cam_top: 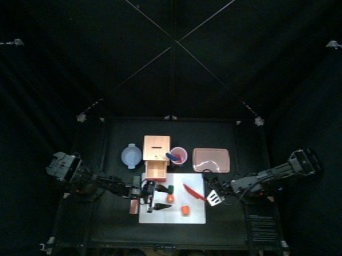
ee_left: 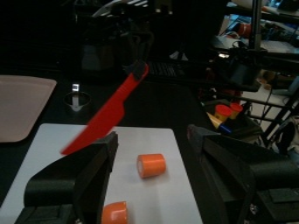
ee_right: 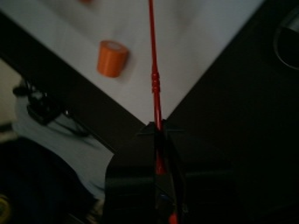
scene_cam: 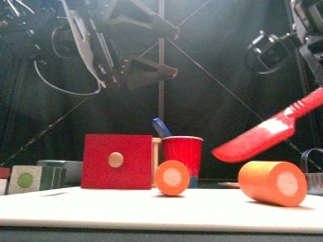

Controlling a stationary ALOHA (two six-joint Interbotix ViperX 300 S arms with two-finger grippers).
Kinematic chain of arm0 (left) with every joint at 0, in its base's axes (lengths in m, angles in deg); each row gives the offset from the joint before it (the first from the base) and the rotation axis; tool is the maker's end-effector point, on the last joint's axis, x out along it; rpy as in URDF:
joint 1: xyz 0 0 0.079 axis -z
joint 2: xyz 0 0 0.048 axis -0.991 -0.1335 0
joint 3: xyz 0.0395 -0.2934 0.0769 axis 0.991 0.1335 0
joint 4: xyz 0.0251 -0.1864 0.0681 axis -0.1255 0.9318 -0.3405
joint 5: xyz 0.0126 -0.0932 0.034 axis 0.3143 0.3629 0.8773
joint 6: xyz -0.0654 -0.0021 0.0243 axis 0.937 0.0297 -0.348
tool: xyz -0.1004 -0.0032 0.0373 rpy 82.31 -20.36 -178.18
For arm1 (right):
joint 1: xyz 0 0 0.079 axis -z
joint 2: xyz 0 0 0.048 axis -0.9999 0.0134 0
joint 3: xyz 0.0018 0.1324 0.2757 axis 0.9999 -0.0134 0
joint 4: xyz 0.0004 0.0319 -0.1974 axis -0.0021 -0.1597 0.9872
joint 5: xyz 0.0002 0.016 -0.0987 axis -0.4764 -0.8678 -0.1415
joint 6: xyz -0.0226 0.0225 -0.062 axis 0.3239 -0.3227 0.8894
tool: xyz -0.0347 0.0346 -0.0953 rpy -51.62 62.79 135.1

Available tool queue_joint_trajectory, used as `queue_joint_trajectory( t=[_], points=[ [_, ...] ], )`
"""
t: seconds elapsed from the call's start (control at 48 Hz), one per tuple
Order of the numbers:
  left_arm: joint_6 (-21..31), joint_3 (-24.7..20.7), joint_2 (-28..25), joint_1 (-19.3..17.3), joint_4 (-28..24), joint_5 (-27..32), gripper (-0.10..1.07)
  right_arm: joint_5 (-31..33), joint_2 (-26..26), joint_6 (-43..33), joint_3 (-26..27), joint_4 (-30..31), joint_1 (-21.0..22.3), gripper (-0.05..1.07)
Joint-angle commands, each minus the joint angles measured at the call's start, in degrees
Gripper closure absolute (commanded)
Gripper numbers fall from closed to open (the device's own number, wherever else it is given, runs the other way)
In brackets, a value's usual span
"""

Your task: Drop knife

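My right pincer point(ee_right: 160, 140), clamped on the handle of the red knife point(scene_cam: 265, 134), holds it in the air, blade slanting down toward the white board point(ee_left: 152, 140). My left pincer point(ee_left: 152, 188) stands wide apart above two orange pieces point(ee_left: 149, 164).

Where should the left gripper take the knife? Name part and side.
Probably mid-blade of the knife, gripping its flat faces, coming from the left: the right gripper clamps the handle, so only the slim blade, tilted in the air, is free.
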Motion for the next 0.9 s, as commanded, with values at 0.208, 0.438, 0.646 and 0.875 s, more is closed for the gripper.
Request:
queue_joint_trajectory(
  t=[0.208, 0.438, 0.646, 0.875],
  points=[
    [-0.18, 1.14, 1.93, -0.18, -0.09, -0.62, 0.02, -3.69, -0.44, -27.25, -4.66, 9.23, -3.69, 0.86],
    [-0.18, 4.13, 5.98, -0.18, 0.35, -0.70, 0.02, -7.82, 4.48, -42.80, -4.48, 12.57, -7.73, 0.82],
    [-0.09, 8.00, 10.46, -0.35, 0.62, -1.58, 0.02, -13.45, 12.04, -49.39, -3.78, 12.92, -9.49, 0.66],
    [0.00, 12.83, 12.92, -0.35, 2.37, -6.77, 0.02, -17.40, 18.90, -49.48, -1.32, 12.92, -9.14, 0.52]
  ],
)
